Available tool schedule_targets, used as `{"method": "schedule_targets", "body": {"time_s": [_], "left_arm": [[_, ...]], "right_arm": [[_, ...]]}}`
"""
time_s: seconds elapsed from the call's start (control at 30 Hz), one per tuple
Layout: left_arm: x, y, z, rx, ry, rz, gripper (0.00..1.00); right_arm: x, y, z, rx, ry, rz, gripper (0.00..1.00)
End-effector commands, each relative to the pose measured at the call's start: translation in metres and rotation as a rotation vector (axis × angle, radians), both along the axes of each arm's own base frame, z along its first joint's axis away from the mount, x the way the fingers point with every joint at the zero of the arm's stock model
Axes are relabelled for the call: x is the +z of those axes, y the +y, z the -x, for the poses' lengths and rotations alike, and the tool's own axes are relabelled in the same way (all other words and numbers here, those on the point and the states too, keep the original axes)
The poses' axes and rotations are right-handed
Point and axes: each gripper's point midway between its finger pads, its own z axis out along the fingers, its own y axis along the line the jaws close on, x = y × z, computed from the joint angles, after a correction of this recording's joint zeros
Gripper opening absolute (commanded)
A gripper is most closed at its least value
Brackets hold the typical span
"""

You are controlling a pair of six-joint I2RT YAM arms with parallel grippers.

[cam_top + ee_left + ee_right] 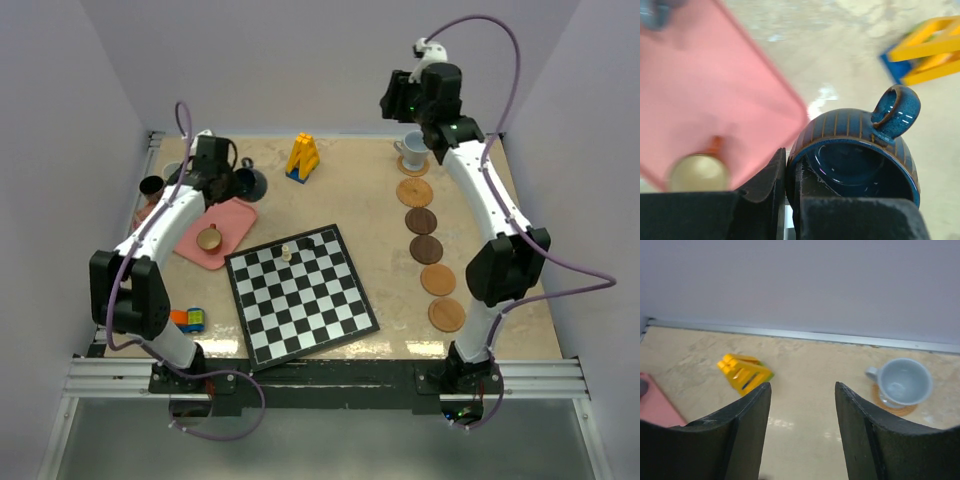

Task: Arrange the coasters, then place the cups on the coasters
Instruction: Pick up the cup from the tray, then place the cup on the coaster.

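My left gripper (790, 175) is shut on the rim wall of the dark teal cup (855, 150), one finger inside and one outside. In the top view this cup (251, 183) is just past the pink tray's far corner. A pale blue-white cup (904, 381) stands on a tan coaster (895, 409) at the far right. My right gripper (802, 390) hangs open and empty, above and to the left of that cup. Several bare coasters (427, 247), tan and dark, run in a column toward the near edge. A tan cup (209, 238) sits on the tray.
The pink tray (232, 215) lies left of a chessboard (300, 293) carrying a small pale chess piece (286, 252). A yellow toy (302, 157) stands at the back centre. A black cup (151, 186) and other cups crowd the far left edge. A small coloured toy (187, 319) lies near left.
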Motion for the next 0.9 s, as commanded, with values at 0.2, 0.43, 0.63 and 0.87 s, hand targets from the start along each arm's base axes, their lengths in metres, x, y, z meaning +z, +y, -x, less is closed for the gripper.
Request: {"method": "schedule_targets", "body": {"time_s": [0.2, 0.43, 0.63, 0.87], "left_arm": [[0.042, -0.146, -0.068, 0.06, -0.101, 0.171, 0.0], [0.033, -0.181, -0.065, 0.064, -0.05, 0.196, 0.0], [0.039, -0.195, -0.055, 0.068, -0.07, 0.209, 0.0], [0.032, -0.204, -0.047, 0.064, -0.049, 0.261, 0.0]], "right_arm": [[-0.025, 0.135, 0.049, 0.257, 0.145, 0.082, 0.58], [-0.047, 0.165, 0.076, 0.304, 0.203, 0.128, 0.58], [-0.089, 0.16, 0.074, 0.244, 0.286, 0.235, 0.57], [-0.099, 0.175, 0.081, 0.293, 0.29, 0.244, 0.57]]}}
